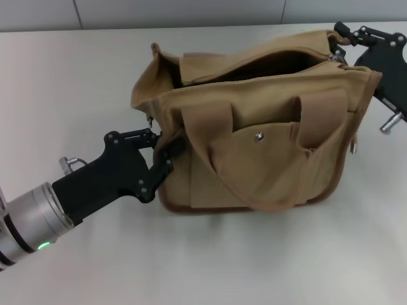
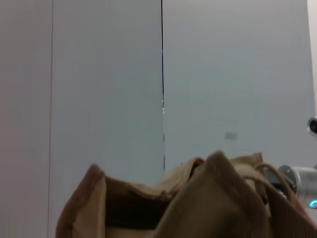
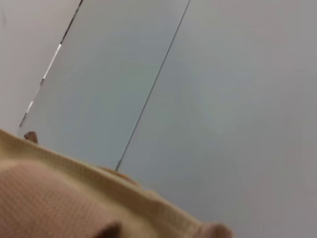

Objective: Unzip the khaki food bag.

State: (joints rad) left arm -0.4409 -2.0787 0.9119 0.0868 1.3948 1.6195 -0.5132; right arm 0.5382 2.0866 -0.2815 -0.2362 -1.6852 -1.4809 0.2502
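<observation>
The khaki food bag (image 1: pixel 254 146) stands on the table in the middle of the head view, its front pocket with the silver snap (image 1: pixel 259 136) facing me. Its top gapes open and the inside looks dark. My left gripper (image 1: pixel 166 151) is at the bag's lower left side, shut on the fabric of the side seam. My right gripper (image 1: pixel 340 44) is at the bag's far right top corner, by the end of the zipper, partly hidden behind the bag. The bag's top edge fills the bottom of the left wrist view (image 2: pixel 198 198) and the right wrist view (image 3: pixel 74 198).
The white table (image 1: pixel 76 76) runs around the bag, with a grey wall (image 1: pixel 191 13) along its far edge. The right arm's wrist shows far off in the left wrist view (image 2: pixel 302 181).
</observation>
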